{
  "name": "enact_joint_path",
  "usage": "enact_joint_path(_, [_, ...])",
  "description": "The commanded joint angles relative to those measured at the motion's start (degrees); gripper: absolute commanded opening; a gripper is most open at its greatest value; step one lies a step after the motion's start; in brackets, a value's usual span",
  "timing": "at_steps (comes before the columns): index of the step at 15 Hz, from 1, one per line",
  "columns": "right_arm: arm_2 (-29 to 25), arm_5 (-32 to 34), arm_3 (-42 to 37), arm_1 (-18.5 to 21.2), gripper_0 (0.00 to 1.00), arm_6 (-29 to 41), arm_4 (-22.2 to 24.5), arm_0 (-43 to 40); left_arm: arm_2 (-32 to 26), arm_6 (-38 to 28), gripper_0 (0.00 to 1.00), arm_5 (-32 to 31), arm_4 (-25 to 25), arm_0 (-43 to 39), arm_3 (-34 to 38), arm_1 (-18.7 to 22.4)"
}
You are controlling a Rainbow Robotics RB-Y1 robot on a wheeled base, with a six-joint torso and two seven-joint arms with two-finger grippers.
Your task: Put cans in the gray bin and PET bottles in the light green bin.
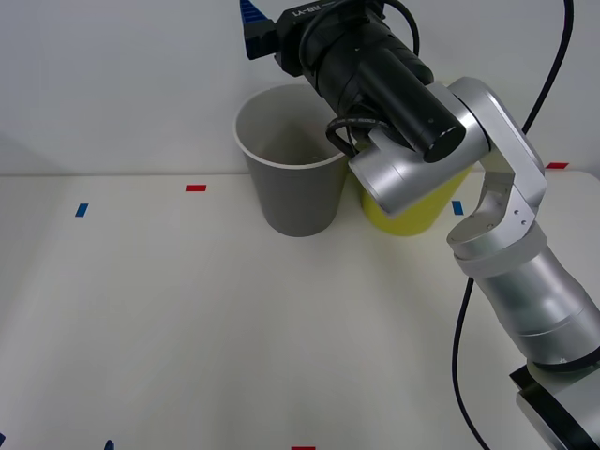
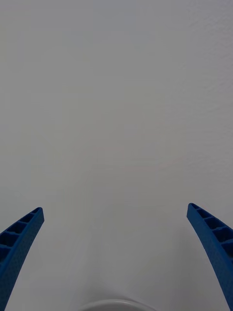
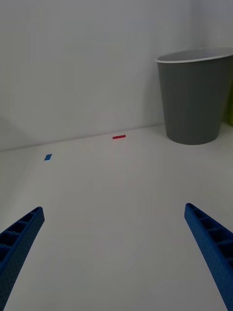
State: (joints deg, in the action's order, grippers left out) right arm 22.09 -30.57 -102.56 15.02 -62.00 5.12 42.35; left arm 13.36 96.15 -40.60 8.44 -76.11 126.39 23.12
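Front view: right hand point(image 1: 251, 23) above gray bin point(image 1: 292, 187)

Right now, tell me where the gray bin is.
In the front view the gray bin stands at the table's far edge, touching the light green bin on its right, below the right end effector.
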Motion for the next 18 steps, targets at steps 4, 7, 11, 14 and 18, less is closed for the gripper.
enact_joint_path(4, [0.0,0.3,-0.5,-0.3,1.0,-1.2,0.0,-0.1,0.0,0.0,1.0,0.0,0.0,0.0,0.0,0.0])
enact_joint_path(7, [-1.4,-0.5,-7.6,1.8,1.0,-1.3,-0.1,-4.4,0.0,0.0,1.0,0.0,0.0,0.0,0.0,0.0])
enact_joint_path(11, [-3.8,-6.3,-23.4,6.0,1.0,-1.1,0.1,-14.8,0.0,0.0,1.0,0.0,0.0,0.0,0.0,0.0])
enact_joint_path(14, [-5.3,-6.3,-32.0,10.3,1.0,-0.8,0.2,-22.8,0.0,0.0,1.0,0.0,0.0,0.0,0.0,0.0])
enact_joint_path(18, [-7.9,-4.8,-40.2,11.3,1.0,-0.5,0.2,-34.8,0.0,0.0,1.0,0.0,0.0,0.0,0.0,0.0])
